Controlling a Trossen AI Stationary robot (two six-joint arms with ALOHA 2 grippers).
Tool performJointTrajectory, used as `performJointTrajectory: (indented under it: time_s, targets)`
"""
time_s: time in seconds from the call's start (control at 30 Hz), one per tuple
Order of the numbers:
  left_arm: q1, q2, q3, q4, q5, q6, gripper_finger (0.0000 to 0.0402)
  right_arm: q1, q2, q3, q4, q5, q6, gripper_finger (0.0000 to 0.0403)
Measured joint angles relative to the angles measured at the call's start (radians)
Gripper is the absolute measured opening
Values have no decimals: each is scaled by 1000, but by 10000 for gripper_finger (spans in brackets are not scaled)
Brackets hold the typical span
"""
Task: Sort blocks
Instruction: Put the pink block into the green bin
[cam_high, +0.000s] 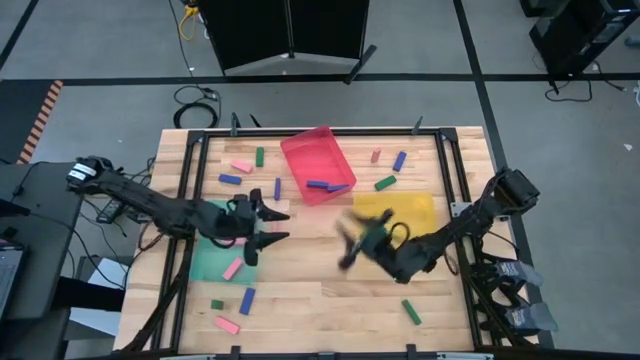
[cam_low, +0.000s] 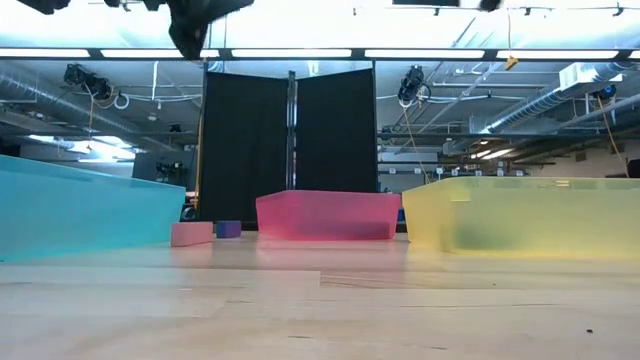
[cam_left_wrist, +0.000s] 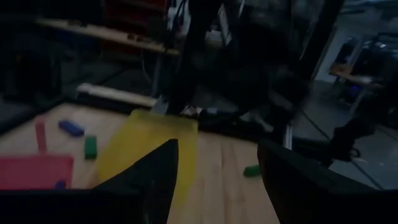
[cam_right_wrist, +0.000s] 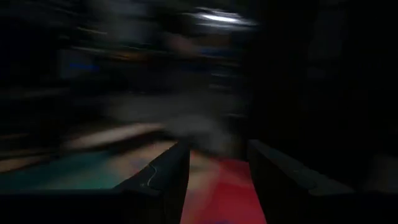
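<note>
Blocks (cam_high: 243, 167) small pink, blue, green bars; scattered on table (cam_high: 300, 290)

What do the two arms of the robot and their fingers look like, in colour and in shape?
Both arms are dark, nearly black, built of slim jointed segments. The left arm has a white patch near its base end. The right arm has a bulkier black joint near its base end. Each ends in a gripper with two dark, tapering fingers: the left gripper and the right gripper, which is blurred.
</note>
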Motion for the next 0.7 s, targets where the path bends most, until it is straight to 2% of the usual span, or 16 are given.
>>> performJointTrajectory:
  time_s: [0.1,0.13,0.17,0.27,0.47,0.57,0.7]
  targets:
    - [-6,-33,1,11,0,35,227,-27,37,0,-92,-424,227,172]
    - [-6,-40,1,11,-2,39,227,-40,58,0,-106,-502,271,172]
    - [-6,-50,1,9,-7,47,227,-50,79,0,-121,-535,306,172]
    - [-6,-70,1,-18,-43,59,227,-79,110,-2,-205,-528,396,173]
    - [-6,-98,1,-105,-90,18,227,-168,83,-1,-468,-572,532,183]
    - [-6,-103,1,-160,-132,-22,227,-190,21,-1,-661,-566,534,193]
    - [-5,-106,1,-215,-156,-50,227,-220,-120,-1,-936,-461,562,208]
